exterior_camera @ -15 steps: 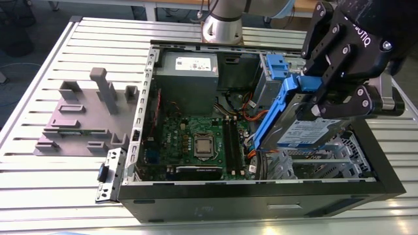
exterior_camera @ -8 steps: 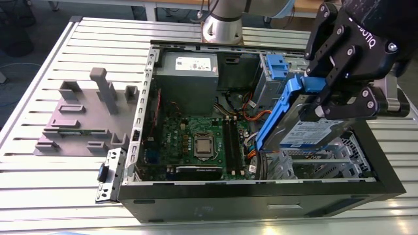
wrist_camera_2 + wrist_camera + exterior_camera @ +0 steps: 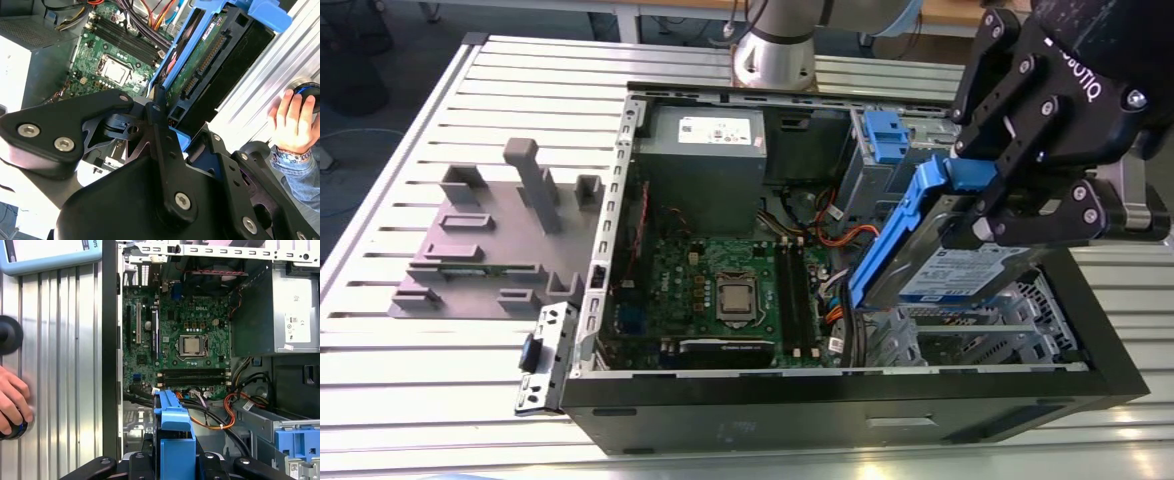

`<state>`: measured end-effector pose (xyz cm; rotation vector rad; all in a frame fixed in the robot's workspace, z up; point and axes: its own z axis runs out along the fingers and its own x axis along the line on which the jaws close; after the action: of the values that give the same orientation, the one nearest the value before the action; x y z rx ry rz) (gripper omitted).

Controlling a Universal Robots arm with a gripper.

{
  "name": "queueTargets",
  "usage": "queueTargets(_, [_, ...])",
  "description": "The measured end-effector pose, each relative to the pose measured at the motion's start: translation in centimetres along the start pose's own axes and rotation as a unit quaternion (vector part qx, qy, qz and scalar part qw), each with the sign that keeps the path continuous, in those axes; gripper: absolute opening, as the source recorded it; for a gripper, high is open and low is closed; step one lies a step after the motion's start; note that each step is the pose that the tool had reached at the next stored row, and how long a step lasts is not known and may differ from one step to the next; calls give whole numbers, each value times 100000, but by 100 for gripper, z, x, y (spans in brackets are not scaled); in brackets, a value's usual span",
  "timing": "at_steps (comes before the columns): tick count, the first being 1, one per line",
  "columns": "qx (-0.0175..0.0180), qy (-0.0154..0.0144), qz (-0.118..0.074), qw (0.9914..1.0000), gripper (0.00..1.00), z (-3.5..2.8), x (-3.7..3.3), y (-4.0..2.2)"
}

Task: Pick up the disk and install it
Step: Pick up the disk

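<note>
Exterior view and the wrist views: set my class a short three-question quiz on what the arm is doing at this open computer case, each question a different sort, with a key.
1. True or false: the disk lies flat on the slatted table.
2. Multiple choice: the tool is shut on A) the grey slotted holder, B) the disk, C) a cable.
3. Short answer: in the exterior view, which side of the open case is the disk held over?

Key
1. False; it is held tilted above the case.
2. B.
3. The exterior view's right, above the drive bay beside the motherboard.
</note>
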<state>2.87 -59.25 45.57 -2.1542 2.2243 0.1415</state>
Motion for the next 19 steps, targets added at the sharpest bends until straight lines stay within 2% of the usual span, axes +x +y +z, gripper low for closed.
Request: queueTargets(19, [1, -1, 3, 100000, 37, 7, 9, -96])
